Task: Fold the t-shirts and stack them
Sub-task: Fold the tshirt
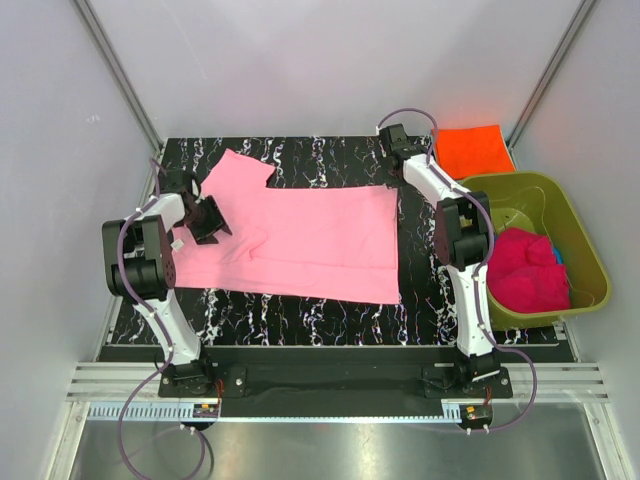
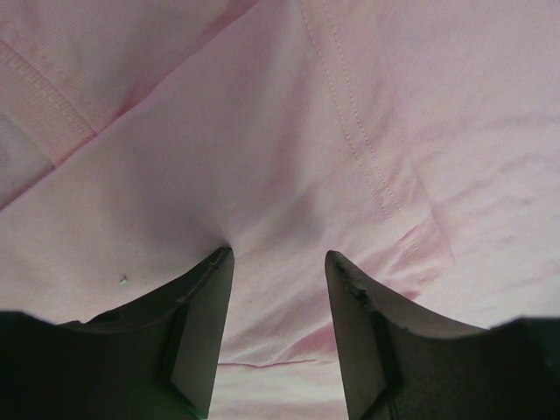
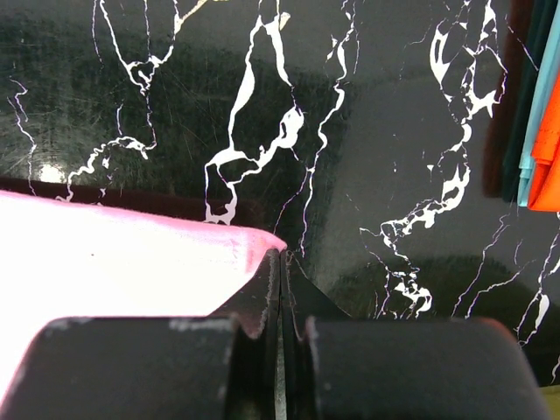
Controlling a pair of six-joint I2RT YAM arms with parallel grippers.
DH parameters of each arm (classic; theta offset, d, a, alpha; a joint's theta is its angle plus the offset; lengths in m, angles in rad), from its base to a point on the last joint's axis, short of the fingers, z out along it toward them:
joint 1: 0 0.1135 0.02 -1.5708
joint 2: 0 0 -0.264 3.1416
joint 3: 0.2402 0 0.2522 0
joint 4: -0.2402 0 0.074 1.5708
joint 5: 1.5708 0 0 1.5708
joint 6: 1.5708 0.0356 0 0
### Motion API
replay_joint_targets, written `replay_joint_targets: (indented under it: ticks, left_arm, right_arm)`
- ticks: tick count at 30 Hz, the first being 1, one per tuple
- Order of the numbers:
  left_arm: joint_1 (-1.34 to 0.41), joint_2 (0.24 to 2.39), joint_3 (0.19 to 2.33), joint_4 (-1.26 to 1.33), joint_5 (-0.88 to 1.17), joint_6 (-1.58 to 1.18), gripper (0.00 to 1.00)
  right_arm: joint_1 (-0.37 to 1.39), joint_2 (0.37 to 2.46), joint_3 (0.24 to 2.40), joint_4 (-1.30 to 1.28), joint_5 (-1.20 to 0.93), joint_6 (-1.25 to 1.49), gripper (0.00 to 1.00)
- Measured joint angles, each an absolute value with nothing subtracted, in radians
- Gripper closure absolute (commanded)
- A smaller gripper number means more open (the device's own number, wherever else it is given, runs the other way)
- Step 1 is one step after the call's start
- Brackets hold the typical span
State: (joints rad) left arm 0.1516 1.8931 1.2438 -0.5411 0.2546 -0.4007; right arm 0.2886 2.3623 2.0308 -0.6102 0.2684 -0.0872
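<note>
Pink and limp, the light pink fabric t-shirt [image 1: 310, 230] lies spread nearly flat across the middle of the black, white-veined marble-pattern surface [image 1: 300, 160], one sleeve pointing to the far left and its hem toward the right. It looks light and thin, with no stiffness of its own: it should drape, wrinkle and slide on the glossy top, so seams, hem corners and shoulders are probably the firmest places to take hold.

The left claw [image 2: 278, 254] sits on the cloth near the collar end with its jaws about half apart; the fabric runs flat beneath them and nothing is caught. The right claw [image 3: 282, 258] is closed tight at the far hem corner, which tapers into its tips and looks pinched.

Farther out, a bright orange folded t-shirt [image 1: 475, 150] lies at the far right corner, and a bunched magenta t-shirt [image 1: 520, 270] sits in the olive-green plastic tub [image 1: 520, 180].
</note>
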Motion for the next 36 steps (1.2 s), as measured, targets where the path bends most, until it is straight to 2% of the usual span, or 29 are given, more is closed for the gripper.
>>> replay_joint_targets:
  ticks: [3,7,11,17,26,29,31,36]
  left_arm:
    - [0.154,1.884,1.247,-0.546,0.237,-0.4,0.4]
    - [0.169,1.88,1.337,-0.578,0.199,-0.401,0.39]
    - [0.202,1.922,1.553,-0.584,0.195,-0.387,0.4]
    - [0.261,2.126,1.88,-0.527,0.275,-0.33,0.41]
    - [0.33,2.422,2.036,-0.552,0.349,-0.3,0.41]
    - [0.337,2.46,2.103,-0.549,0.383,-0.295,0.44]
    - [0.336,2.481,2.142,-0.549,0.398,-0.291,0.49]
    - [0.331,2.513,2.154,-0.551,0.445,-0.299,0.51]
  right_arm:
    - [0.289,2.362,2.031,-0.61,0.255,-0.088,1.0]
    - [0.288,2.354,2.018,-0.606,0.224,-0.09,1.0]
    - [0.288,2.315,1.966,-0.596,0.179,-0.09,1.0]
    - [0.288,2.215,1.832,-0.561,0.085,-0.09,1.0]
    - [0.288,2.189,1.753,-0.509,0.033,-0.101,1.0]
    - [0.288,2.189,1.753,-0.492,0.032,-0.109,1.0]
    - [0.288,2.189,1.751,-0.484,0.032,-0.11,1.0]
    - [0.288,2.189,1.748,-0.472,0.031,-0.11,1.0]
